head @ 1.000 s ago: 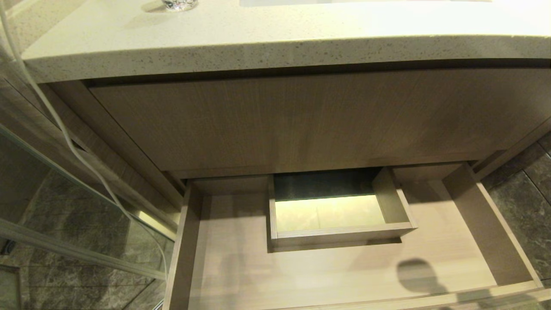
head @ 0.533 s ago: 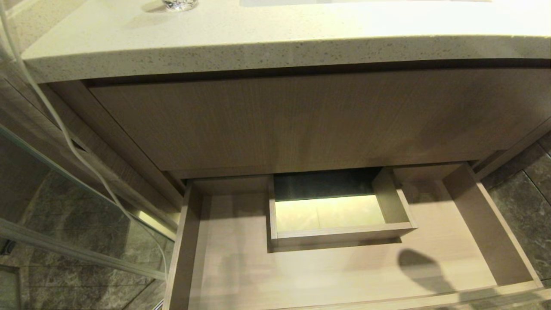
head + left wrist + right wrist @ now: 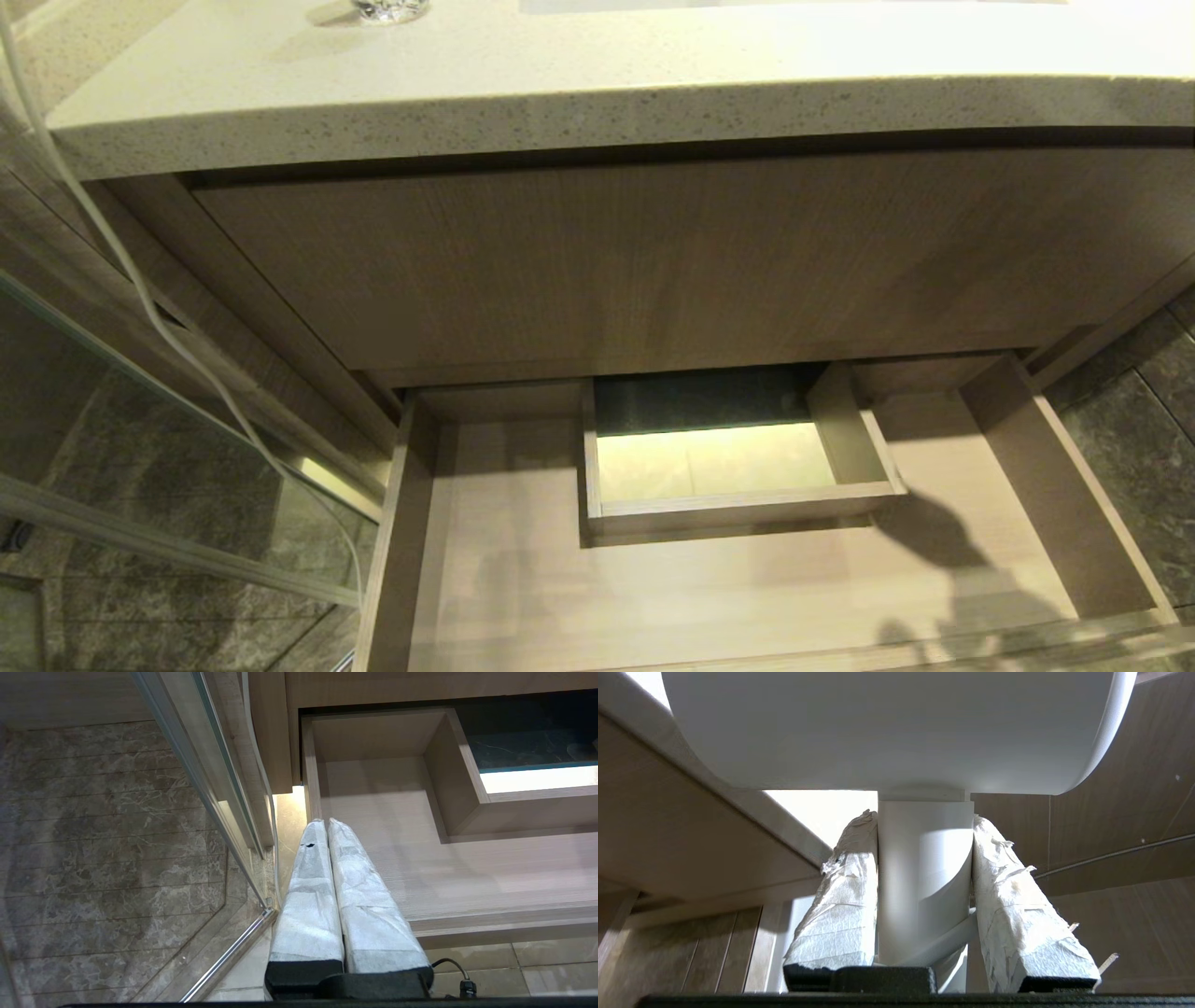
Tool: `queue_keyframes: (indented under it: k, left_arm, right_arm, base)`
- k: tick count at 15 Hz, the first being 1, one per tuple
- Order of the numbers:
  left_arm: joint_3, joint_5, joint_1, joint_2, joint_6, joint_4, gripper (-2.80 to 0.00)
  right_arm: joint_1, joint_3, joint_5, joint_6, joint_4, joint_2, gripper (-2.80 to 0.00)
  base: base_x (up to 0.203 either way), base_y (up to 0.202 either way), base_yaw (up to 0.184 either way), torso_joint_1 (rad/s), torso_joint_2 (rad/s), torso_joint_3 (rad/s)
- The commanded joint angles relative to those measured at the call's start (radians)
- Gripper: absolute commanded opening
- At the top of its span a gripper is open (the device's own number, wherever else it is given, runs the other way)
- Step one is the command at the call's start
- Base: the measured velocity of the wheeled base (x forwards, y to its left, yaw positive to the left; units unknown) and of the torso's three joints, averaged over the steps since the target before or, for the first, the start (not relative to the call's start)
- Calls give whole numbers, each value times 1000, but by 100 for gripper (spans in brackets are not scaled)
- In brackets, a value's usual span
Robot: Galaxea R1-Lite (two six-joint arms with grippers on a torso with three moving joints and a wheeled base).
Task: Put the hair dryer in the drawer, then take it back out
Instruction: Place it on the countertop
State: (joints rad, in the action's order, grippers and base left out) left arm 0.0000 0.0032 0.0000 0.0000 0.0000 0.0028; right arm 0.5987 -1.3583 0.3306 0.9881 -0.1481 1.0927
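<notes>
Hair dryer (image 3: 924, 882): smooth white cyl. handle

A: Any lettering, label or number to read anywhere?

B: None; the counter (image 3: 597, 93) shows only dark speckles along its front edge; the drawer (image 3: 523, 579) is bare wood grain, on its walls as on its floor.

A: And the hair dryer (image 3: 901, 732); a brand on its shell, perhaps?

B: No; the white body and handle are plain where they show; the wrapping on the right gripper (image 3: 924, 821) carries creases only; the small dark mark on the left gripper (image 3: 325, 822) is no character.
</notes>
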Motion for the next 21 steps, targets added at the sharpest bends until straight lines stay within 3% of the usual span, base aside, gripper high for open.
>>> queue_keyframes:
  k: [1, 14, 21]
  left_arm:
    - [0, 1, 0, 0, 0, 0, -280]
    - [0, 1, 0, 0, 0, 0, -280]
    - [0, 1, 0, 0, 0, 0, -280]
  right_arm:
    - [0, -90, 1, -11, -1, 96, -280]
    - [-14, -375, -4, -100, -2, 347, -280]
    - [-154, -413, 0, -129, -18, 454, -280]
  base:
    - [0, 0, 0, 0, 0, 0]
    - [0, 0, 0, 0, 0, 0]
    - [0, 0, 0, 0, 0, 0]
